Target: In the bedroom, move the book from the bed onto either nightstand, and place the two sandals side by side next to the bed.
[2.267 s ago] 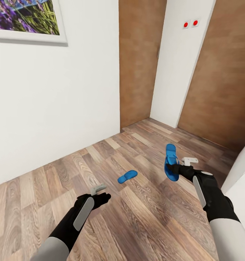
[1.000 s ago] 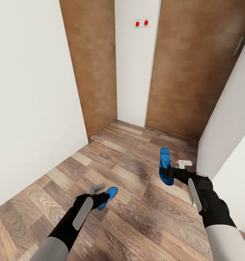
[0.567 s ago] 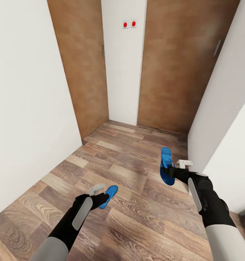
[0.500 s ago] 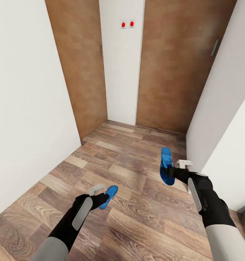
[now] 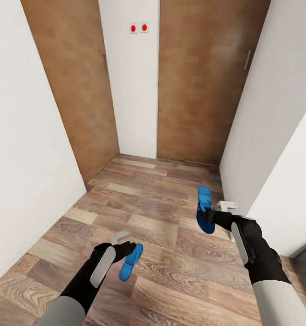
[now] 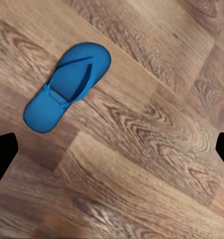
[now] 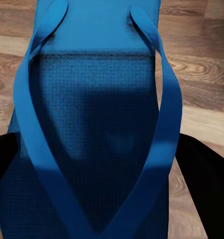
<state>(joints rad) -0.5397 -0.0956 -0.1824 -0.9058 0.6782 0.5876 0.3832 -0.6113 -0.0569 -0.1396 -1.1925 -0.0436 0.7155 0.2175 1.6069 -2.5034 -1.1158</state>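
One bright blue sandal [image 5: 130, 262] lies flat on the wood-plank floor [image 5: 171, 253], strap side up. My left gripper [image 5: 127, 248] hangs just above it, open, and in the left wrist view the sandal [image 6: 67, 87] lies apart from both dark fingertips [image 6: 2, 154]. The other sandal [image 5: 204, 209] is held off the floor, heel pointing away, with my right gripper [image 5: 210, 216] shut on its toe end. In the right wrist view this sandal [image 7: 97, 124] sits between the two black fingers. The book, the bed and the nightstand are out of view.
Two brown wooden doors [image 5: 196, 81] stand ahead, with a white wall strip [image 5: 134, 81] bearing two red dots between them. White walls close in on the left [image 5: 21, 172] and right [image 5: 270, 113]. Open floor runs between them.
The camera has swung right, so the picture and doors shifted left. The floor sandal now sits right under my left gripper. My right gripper still holds the other sandal.
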